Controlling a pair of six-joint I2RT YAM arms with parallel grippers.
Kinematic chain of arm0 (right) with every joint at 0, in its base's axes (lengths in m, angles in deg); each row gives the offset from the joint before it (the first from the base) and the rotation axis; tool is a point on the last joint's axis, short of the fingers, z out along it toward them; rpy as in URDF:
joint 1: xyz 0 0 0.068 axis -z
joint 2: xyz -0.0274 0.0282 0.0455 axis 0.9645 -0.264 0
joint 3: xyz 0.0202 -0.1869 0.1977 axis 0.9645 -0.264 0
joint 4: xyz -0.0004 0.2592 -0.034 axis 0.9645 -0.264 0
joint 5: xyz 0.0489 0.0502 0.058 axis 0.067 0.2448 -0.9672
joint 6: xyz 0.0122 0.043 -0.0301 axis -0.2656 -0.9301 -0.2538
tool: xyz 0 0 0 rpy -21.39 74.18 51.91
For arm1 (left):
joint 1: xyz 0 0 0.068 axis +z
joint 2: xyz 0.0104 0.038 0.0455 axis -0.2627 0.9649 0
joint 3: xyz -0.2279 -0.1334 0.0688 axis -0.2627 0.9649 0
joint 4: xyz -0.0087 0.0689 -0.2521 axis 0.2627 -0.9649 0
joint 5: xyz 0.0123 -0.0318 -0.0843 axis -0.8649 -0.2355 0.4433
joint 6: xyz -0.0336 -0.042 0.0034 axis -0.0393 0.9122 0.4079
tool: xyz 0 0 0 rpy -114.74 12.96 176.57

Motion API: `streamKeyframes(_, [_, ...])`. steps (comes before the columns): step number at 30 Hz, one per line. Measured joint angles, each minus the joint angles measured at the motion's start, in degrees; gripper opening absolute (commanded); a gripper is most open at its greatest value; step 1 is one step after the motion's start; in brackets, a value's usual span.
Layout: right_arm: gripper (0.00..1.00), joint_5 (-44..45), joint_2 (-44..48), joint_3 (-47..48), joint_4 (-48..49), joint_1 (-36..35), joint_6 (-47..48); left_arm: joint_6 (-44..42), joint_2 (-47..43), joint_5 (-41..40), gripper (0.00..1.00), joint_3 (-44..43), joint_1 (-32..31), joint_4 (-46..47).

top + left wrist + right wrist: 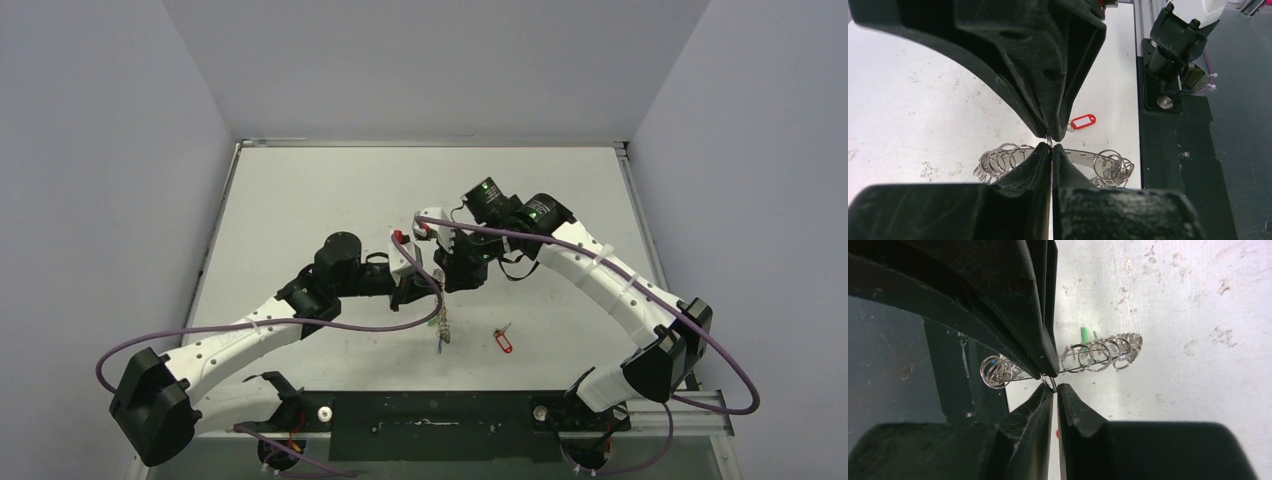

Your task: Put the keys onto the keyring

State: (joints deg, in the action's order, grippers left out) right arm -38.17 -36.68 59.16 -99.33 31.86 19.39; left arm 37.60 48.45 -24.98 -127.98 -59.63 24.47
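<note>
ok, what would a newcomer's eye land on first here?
The two arms meet mid-table, the left tool and the right tool each pinched shut on the looped edge of the keyring held between them. A red-tagged key lies alone on the table, just to their right, towards the near edge.

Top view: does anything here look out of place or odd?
The red-tagged key lies alone on the table, apart from the keyring. The left gripper and right gripper each pinch the keyring's small wire loops, so it stands on edge rather than flat. Nothing looks spilled or broken.
</note>
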Motion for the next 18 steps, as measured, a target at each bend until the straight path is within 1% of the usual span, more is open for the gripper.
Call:
streamKeyframes(1, [0.23,0.2,0.2,-0.1,0.4,0.0,-0.4,0.4,0.0,-0.2,0.00,0.1,0.0,0.5])
streamKeyframes(2, [0.32,0.3,0.7,-0.7,1.7,0.3,-0.8,0.9,-0.2,-0.9,0.00,0.7,0.0,1.6])
streamKeyframes(3, [0.41,0.2,1.7,-1.9,3.5,0.7,-1.3,1.4,-0.6,-1.7,0.00,1.6,0.0,3.1])
streamKeyframes(5, [0.54,-0.5,5.1,-5.7,8.6,1.7,-2.2,2.6,-2.1,-3.3,0.00,3.8,0.0,6.0])
streamKeyframes(6, [0.60,-0.9,6.9,-7.7,10.7,2.4,-2.9,3.0,-2.8,-3.9,0.00,4.9,0.0,7.2])
streamKeyframes(8, [0.67,-2.0,12.3,-13.2,16.7,4.4,-4.5,4.1,-4.6,-5.7,0.00,7.6,0.0,10.4])
streamKeyframes(10, [0.71,-2.9,18.1,-18.6,23.2,6.2,-6.3,5.1,-6.3,-7.4,0.00,10.1,0.0,13.9])
streamKeyframes(13, [0.71,-4.1,25.0,-25.4,33.3,7.7,-9.7,5.7,-8.4,-9.6,0.00,13.4,0.0,19.8])
streamKeyframes(15, [0.69,-5.4,27.4,-28.3,38.6,8.0,-11.6,5.7,-9.5,-10.4,0.00,15.3,-0.1,23.7])
streamKeyframes(18, [0.63,-7.8,28.3,-31.1,46.4,8.0,-14.8,5.7,-10.6,-10.8,0.00,17.7,-0.1,29.6])
